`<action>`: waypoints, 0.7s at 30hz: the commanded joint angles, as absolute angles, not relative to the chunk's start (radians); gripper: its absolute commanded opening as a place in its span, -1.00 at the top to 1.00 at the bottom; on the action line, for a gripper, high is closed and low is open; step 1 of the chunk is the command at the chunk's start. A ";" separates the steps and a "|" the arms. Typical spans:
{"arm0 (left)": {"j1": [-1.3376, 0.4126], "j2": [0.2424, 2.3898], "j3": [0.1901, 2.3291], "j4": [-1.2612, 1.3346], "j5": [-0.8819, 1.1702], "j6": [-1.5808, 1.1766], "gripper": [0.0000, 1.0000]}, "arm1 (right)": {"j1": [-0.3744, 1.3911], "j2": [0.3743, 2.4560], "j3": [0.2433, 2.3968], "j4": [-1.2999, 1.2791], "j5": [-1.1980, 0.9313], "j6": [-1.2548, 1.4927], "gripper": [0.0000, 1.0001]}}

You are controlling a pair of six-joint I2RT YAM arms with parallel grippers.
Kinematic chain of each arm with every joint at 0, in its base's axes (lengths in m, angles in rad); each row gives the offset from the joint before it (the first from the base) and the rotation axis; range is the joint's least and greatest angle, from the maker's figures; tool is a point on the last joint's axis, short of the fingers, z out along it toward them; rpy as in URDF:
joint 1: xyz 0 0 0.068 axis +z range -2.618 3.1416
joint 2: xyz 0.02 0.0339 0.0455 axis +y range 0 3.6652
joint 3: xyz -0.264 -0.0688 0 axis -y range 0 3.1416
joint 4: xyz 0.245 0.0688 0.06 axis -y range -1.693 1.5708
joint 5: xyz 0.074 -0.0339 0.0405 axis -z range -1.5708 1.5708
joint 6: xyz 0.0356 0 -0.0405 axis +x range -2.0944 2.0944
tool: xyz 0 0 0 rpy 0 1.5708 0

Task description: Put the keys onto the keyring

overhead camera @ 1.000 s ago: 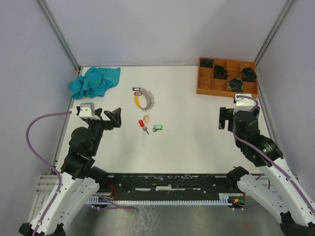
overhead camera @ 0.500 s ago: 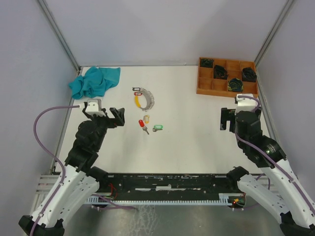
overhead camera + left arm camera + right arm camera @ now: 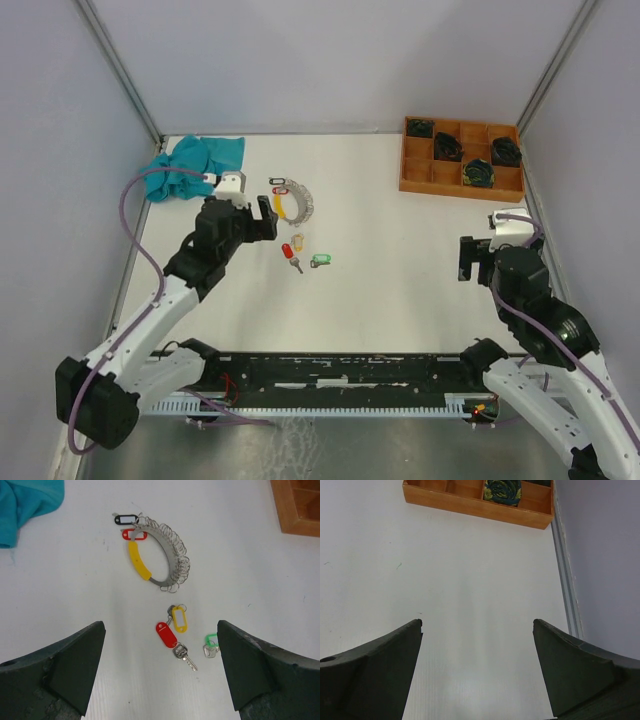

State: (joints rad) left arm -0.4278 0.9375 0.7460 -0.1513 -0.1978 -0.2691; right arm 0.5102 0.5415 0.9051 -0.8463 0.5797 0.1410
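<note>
The keyring [image 3: 294,204] is a silvery ribbed ring with a long yellow tag, a dark tag and a small red tag; it lies left of centre on the white table and shows in the left wrist view [image 3: 172,550]. Just nearer lie three loose keys: red tag [image 3: 166,634], pale yellow tag [image 3: 179,619], green tag [image 3: 212,640]; from above they sit at red [image 3: 289,251] and green [image 3: 320,260]. My left gripper [image 3: 160,626] is open and empty, hovering left of the keyring [image 3: 260,213]. My right gripper [image 3: 476,256] is open and empty over bare table [image 3: 477,623].
A wooden compartment tray [image 3: 415,182] with black round coils stands at the back right and shows in the right wrist view [image 3: 470,506]. A teal cloth [image 3: 190,166] lies at the back left. Grey walls enclose the table on three sides.
My left arm has reached forward and to the right, from the left edge to beside the keyring. My right arm has drawn back a little toward the near right.
</note>
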 commanded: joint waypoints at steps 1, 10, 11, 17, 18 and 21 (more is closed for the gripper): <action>-0.423 1.047 0.818 -0.144 -0.162 -0.292 -0.97 | 0.510 0.479 0.880 -0.806 0.590 0.137 -1.00; -0.286 1.430 0.995 -0.157 0.001 -0.359 -0.65 | 0.510 0.478 0.871 -0.810 0.555 0.145 -0.99; -0.266 1.476 1.022 -0.164 0.018 -0.363 -0.60 | 0.510 0.479 0.871 -0.811 0.551 0.147 -1.00; -0.242 1.691 1.188 -0.208 -0.015 -0.337 -0.42 | 0.511 0.467 0.870 -0.817 0.562 0.150 -1.00; -0.242 1.727 1.213 -0.218 -0.023 -0.326 -0.39 | 0.510 0.463 0.868 -0.817 0.563 0.151 -1.00; -0.241 1.825 1.292 -0.262 -0.039 -0.298 -0.28 | 0.510 0.452 0.863 -0.815 0.563 0.151 -1.00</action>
State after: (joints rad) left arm -0.2375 1.7393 1.1790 -0.2199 -0.0246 -0.3206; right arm 0.5102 0.4717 0.8680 -0.8463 0.5533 0.1444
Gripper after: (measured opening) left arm 0.675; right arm 0.998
